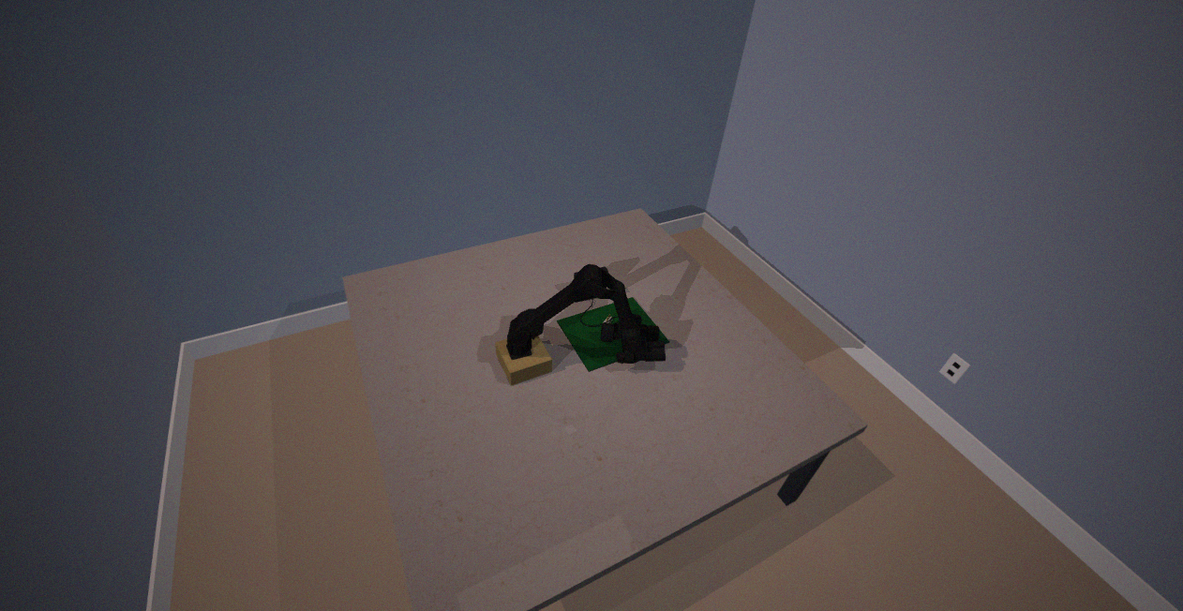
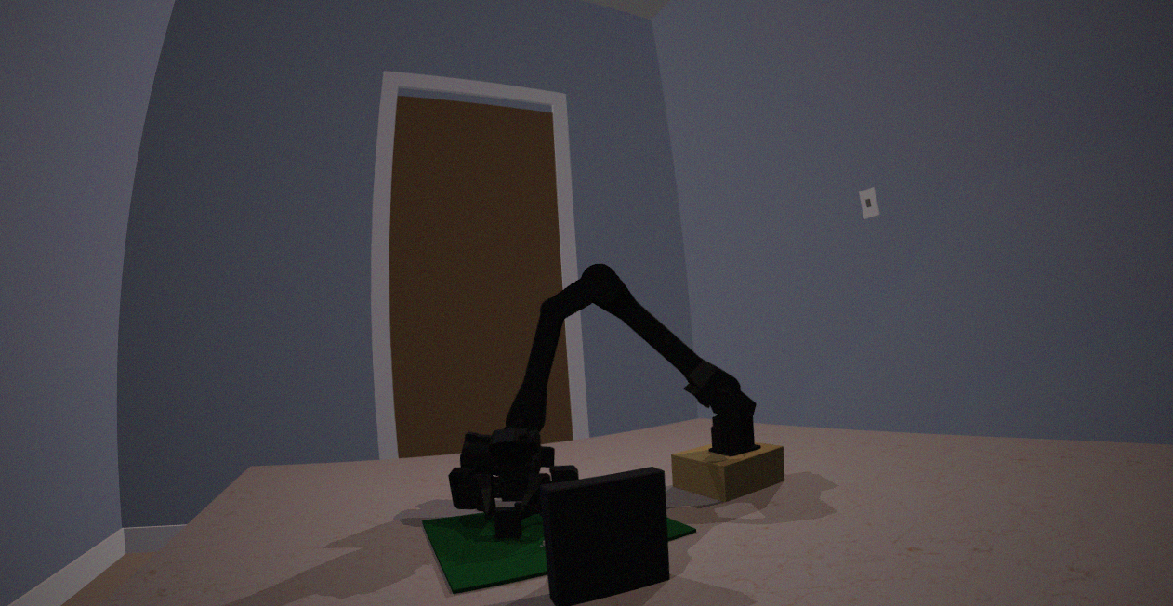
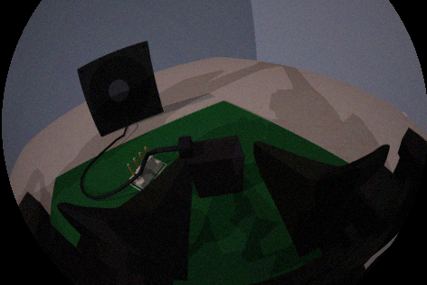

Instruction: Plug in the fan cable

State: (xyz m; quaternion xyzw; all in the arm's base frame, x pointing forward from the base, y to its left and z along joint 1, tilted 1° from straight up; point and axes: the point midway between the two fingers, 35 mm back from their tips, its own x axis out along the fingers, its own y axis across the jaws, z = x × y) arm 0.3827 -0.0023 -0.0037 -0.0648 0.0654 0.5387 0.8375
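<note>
The plug (image 3: 216,164) (image 2: 507,522), a dark block, stands over the green board (image 3: 222,118) (image 1: 591,355) (image 2: 459,573). Whether it rests on the board is too dark to tell. It is off the four-pin header (image 3: 156,166), whose bare gold pins and pale base show to the plug's left in the wrist view. The black cable (image 3: 82,182) loops from the fan (image 3: 104,109) (image 2: 607,536) across the header's near side to the plug. My gripper (image 3: 222,154) (image 2: 507,510) is partly open around the plug. A gap shows between the plug and the right finger; the left finger overlaps the plug's edge in view.
The fan stands upright on the table (image 1: 496,441) (image 2: 902,520) beyond the board's edge and hides part of the board in the exterior view. My arm stands on a tan block (image 1: 531,370) (image 2: 727,472) beside the board. Shadows darken the board under the fingers.
</note>
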